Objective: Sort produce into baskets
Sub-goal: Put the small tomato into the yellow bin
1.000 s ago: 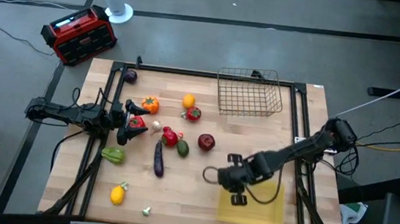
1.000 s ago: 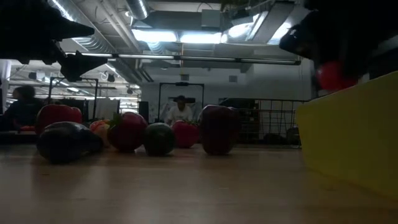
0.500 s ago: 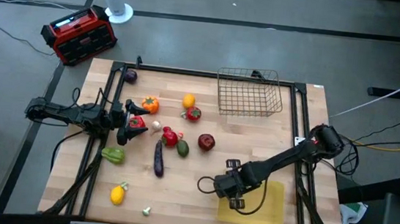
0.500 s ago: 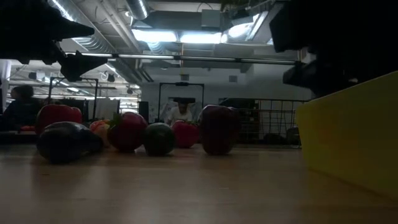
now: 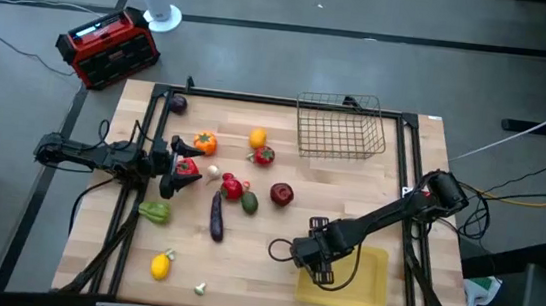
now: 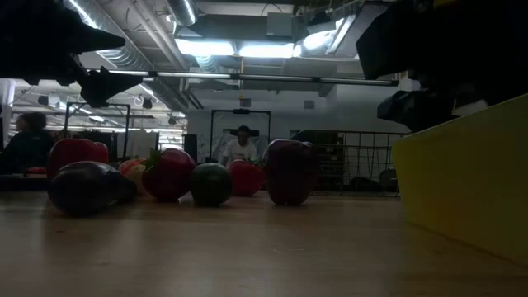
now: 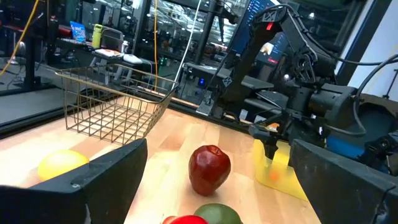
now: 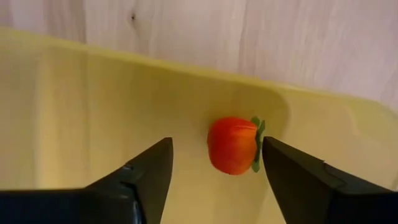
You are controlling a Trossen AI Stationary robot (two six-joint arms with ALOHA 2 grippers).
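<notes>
A small red-orange fruit [image 8: 233, 145] with a green stalk lies on the floor of the yellow tray [image 5: 366, 283], near the tray's left corner. My right gripper [image 8: 217, 165] points down over it, open, one finger on each side; its stalk end is very near one finger. The wire basket [image 5: 341, 129] stands at the far edge. Other produce lies mid-table: a red apple [image 5: 281, 193], an eggplant [image 5: 217, 216], a green pepper [image 5: 154, 211], a lemon [image 5: 160, 265]. My left gripper [image 5: 179, 164] waits open and level at the table's left, beside a red pepper [image 5: 186, 168].
A red-and-black box [image 5: 107, 47] and a fan base [image 5: 161, 14] sit on the floor beyond the table's far left corner. An orange [image 5: 257, 137] lies left of the basket, and a small mushroom [image 5: 200, 288] lies by the near edge. Bare wood shows between tray and basket.
My right gripper has sunk into the yellow tray, drifting slightly toward the table's left. The red-orange fruit, which it held above the tray's rim a second ago, now lies on the tray floor, let go.
</notes>
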